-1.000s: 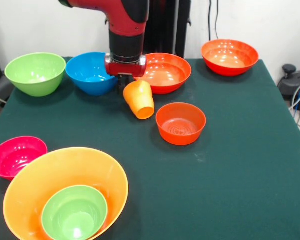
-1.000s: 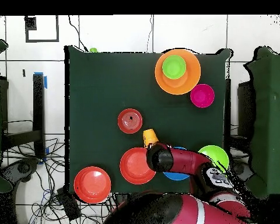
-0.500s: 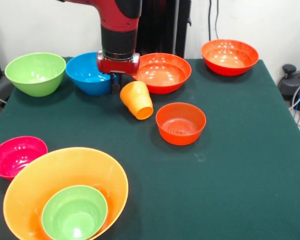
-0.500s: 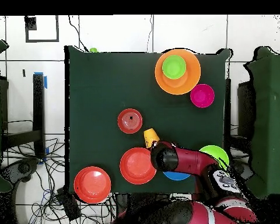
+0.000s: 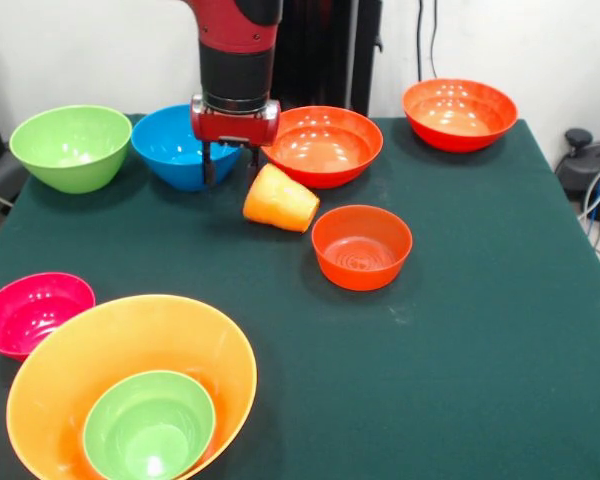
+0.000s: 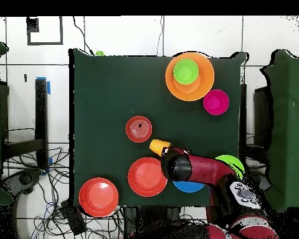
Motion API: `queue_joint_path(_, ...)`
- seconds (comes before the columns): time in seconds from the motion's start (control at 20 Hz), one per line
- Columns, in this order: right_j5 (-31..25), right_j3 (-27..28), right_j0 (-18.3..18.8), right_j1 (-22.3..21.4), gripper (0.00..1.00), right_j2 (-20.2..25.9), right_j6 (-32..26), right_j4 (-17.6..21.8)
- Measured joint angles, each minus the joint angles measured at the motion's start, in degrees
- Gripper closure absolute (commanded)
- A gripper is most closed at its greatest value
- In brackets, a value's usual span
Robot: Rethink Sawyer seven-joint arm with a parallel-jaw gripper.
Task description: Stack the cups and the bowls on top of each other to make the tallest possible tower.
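At the table's (image 5: pixel 480 330) near edge, a small green bowl (image 5: pixel 148 425) sits nested inside the largest orange bowl (image 5: pixel 130 385), with a pink bowl (image 5: pixel 32 312) just beside it. Mid-table, a small red-orange bowl (image 5: pixel 361 246) stands upright, and just beyond it the orange cup (image 5: pixel 279 200) lies tipped on its side, base toward that bowl. The red arm (image 5: pixel 237 60) comes straight down over the cup's far end, its pincer (image 5: pixel 228 165) spread open and holding nothing, one finger close by the cup's rim. Half a second ago the cup already lay tipped by the pincer; it still rests on the cloth, free. Behind stand a big green bowl (image 5: pixel 71 146), a blue bowl (image 5: pixel 177 146) and two wide red-orange bowls (image 5: pixel 325 145), (image 5: pixel 459 113).
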State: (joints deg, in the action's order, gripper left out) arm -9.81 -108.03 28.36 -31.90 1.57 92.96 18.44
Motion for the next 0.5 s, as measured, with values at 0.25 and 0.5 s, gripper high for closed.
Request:
queue_joint_path(0.25, -2.1, 0.0, 3.5, -0.8, 0.0, 3.7, 0.0, 0.0)
queue_joint_path(0.5, -2.3, 0.0, 10.9, -0.7, 0.0, 11.1, 0.0, 0.0)
